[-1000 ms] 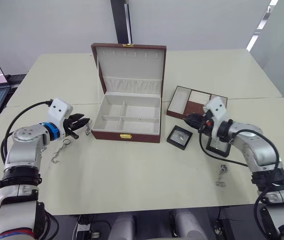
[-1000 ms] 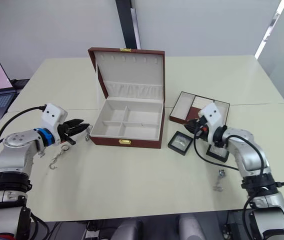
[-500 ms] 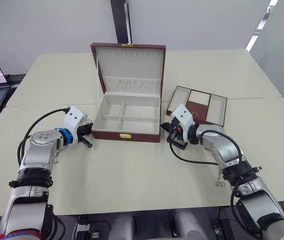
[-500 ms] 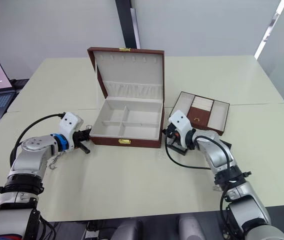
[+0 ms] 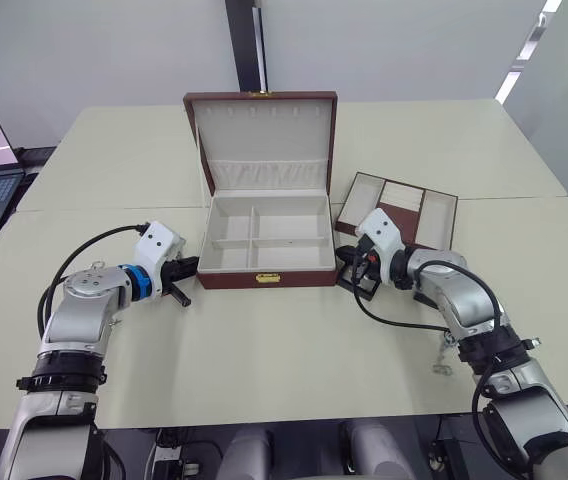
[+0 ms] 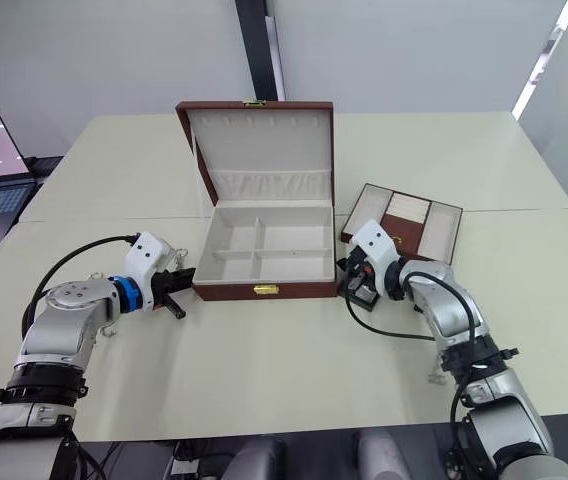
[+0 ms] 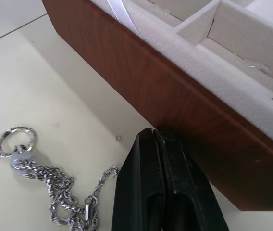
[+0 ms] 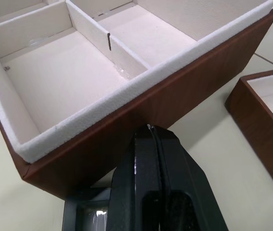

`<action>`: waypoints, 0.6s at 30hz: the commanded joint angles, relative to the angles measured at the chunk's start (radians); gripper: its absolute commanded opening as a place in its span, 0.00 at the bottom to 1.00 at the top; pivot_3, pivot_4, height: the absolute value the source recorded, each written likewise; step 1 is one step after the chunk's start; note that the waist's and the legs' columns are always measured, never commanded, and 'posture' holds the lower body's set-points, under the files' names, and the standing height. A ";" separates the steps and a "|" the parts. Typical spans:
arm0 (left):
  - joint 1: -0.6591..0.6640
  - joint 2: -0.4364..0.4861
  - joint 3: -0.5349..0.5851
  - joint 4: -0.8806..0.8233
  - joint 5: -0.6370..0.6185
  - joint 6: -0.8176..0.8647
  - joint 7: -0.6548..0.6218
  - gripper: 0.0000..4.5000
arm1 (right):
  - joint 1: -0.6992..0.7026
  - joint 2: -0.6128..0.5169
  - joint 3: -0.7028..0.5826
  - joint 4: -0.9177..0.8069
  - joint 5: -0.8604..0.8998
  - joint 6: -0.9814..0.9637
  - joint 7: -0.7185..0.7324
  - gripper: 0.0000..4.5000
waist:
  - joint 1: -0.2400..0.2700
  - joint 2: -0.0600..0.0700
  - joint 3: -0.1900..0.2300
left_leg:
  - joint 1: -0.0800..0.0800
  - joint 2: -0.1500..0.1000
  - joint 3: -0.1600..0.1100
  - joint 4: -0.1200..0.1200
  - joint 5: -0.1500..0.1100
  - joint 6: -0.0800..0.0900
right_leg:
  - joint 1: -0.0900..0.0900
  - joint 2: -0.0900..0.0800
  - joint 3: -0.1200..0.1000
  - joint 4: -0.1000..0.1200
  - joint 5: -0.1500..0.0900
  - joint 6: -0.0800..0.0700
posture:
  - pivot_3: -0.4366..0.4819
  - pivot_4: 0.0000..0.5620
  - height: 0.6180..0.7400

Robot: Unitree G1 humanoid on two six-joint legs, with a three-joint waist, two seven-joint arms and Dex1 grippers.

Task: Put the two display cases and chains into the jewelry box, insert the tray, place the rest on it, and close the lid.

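Both closed tools (image 7: pixel 155 137) (image 8: pixel 149 132) press jewelry box (image 5: pixel 264 278) sides.

no readable text, labels, brands or numbers on anything

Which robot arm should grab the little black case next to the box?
Probably the right one. The right pincer sits shut at the jewelry box's right side, directly above a display case. The left pincer, also shut, is on the opposite side, beside a chain.
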 commanded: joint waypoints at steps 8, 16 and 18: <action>0.063 -0.017 -0.033 -0.168 -0.060 0.062 -0.052 0.00 | 0.076 -0.009 0.007 -0.154 0.041 0.048 0.054 0.01 | 0.001 0.000 0.000 | 0.000 0.000 0.000 0.000 0.000 0.000 | 0.000 0.000 0.000 0.000 0.000 0.000 | 0.48 0.27 1.00; 0.104 -0.019 -0.041 -0.233 -0.073 0.106 -0.054 0.00 | 0.098 -0.016 -0.002 -0.190 0.045 0.074 0.061 0.01 | 0.002 0.000 0.000 | 0.000 0.000 0.000 0.000 0.000 0.000 | 0.001 0.000 0.000 0.000 0.000 0.000 | 0.48 0.27 1.00; 0.115 -0.016 -0.042 -0.244 -0.074 0.113 -0.055 0.00 | 0.105 -0.017 -0.003 -0.204 0.048 0.083 0.063 0.01 | 0.002 0.000 0.000 | 0.000 0.000 0.000 0.000 0.000 0.000 | 0.001 0.000 0.000 0.000 0.000 0.000 | 0.48 0.27 1.00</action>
